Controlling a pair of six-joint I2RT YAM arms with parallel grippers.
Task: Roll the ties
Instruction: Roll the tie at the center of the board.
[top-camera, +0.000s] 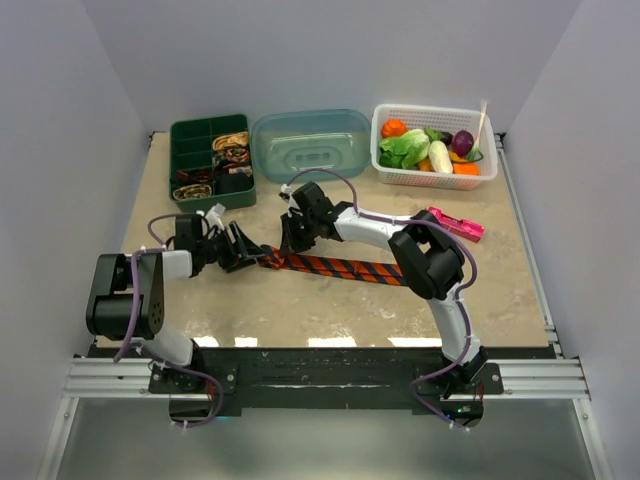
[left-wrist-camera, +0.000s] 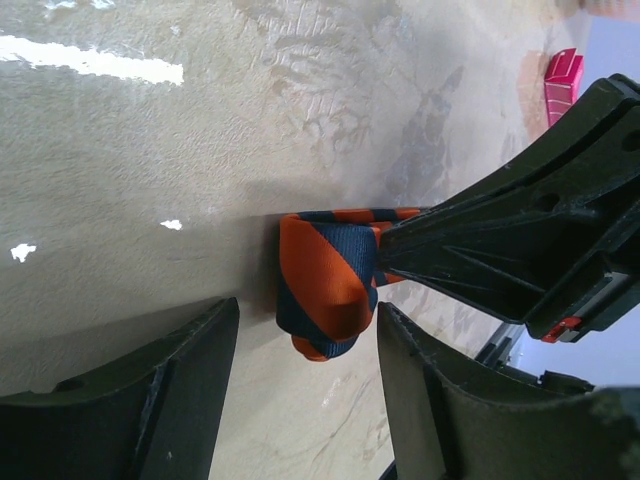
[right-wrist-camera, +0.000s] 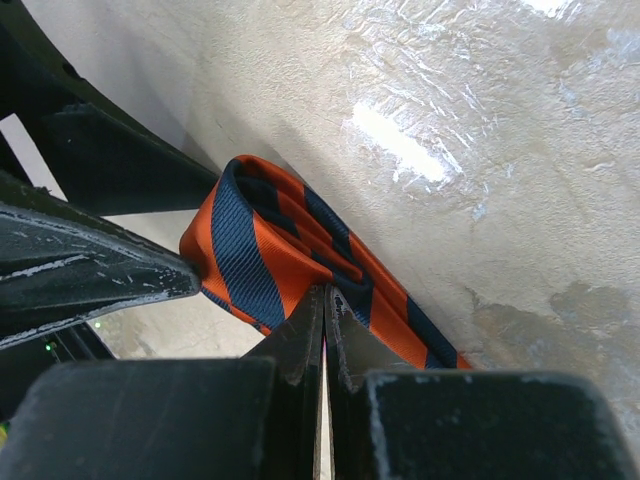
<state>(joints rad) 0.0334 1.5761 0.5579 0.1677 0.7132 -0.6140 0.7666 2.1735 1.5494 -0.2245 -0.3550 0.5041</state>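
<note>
An orange tie with dark blue diagonal stripes (top-camera: 340, 267) lies flat across the middle of the table, its left end folded over into a small loose coil (left-wrist-camera: 325, 285) (right-wrist-camera: 260, 250). My left gripper (top-camera: 243, 256) (left-wrist-camera: 308, 345) is open, low over the table. The coil sits just at its fingertips (left-wrist-camera: 190, 370), a little nearer the right-hand one. My right gripper (top-camera: 293, 243) (right-wrist-camera: 325, 295) is shut and comes in from the other side. Its joined tips press against the coil's fold. I cannot see any fabric caught between its jaws.
At the back left a green compartment tray (top-camera: 190, 135) holds several small rolled ties (top-camera: 232, 150). A clear teal tub (top-camera: 310, 145) stands beside it. A white basket (top-camera: 436, 176) of toy vegetables is at the back right. A pink flat gadget (top-camera: 456, 224) lies right of my right arm.
</note>
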